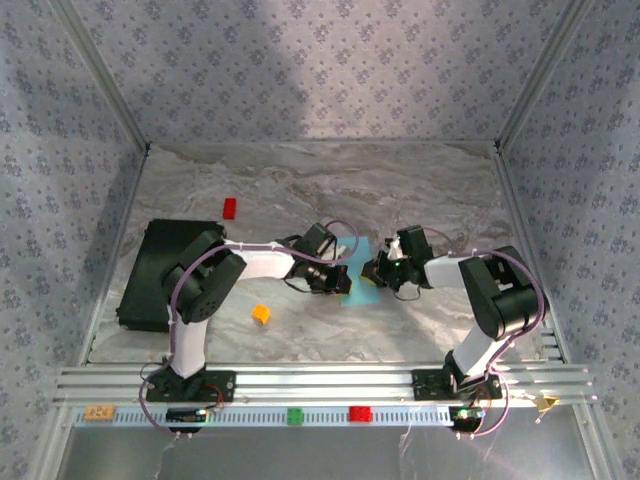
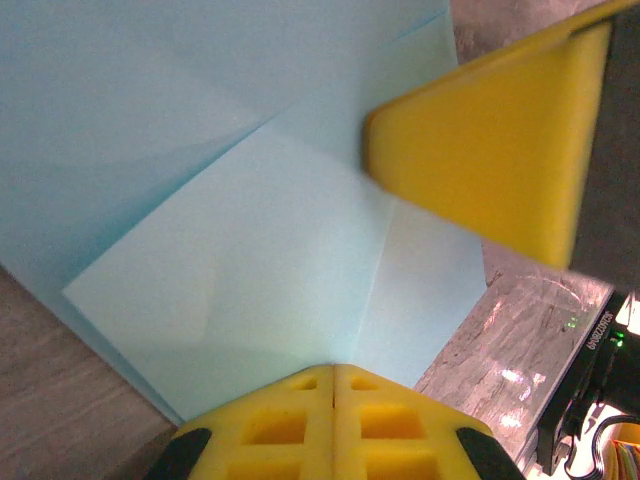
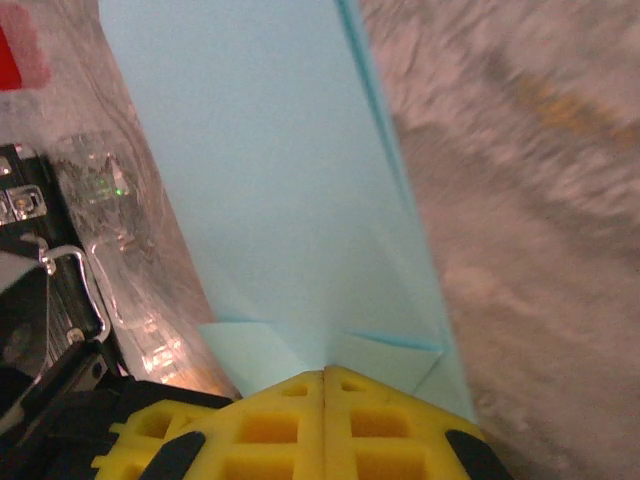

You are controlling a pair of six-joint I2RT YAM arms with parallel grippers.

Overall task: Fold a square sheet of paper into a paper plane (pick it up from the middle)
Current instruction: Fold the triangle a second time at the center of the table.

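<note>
Grey marble table [image 1: 300,185], patterned walls [image 1: 320,70] on three sides. My left gripper [image 2: 333,368] and right gripper [image 3: 325,372] are both clenched, tips on the creased square sheet of paper [image 1: 352,248] mid-table. Black slab [image 1: 165,272] at left edge, orange block [image 1: 261,314] near front edge. Open room toward far edge.

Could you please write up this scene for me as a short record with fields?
paper: light-blue sheet, creased, between the two grippers
left gripper: fingers shut on the sheet's edge
right gripper: fingers shut on the sheet's opposite edge
other items: black slab at left, red block, orange block
</note>
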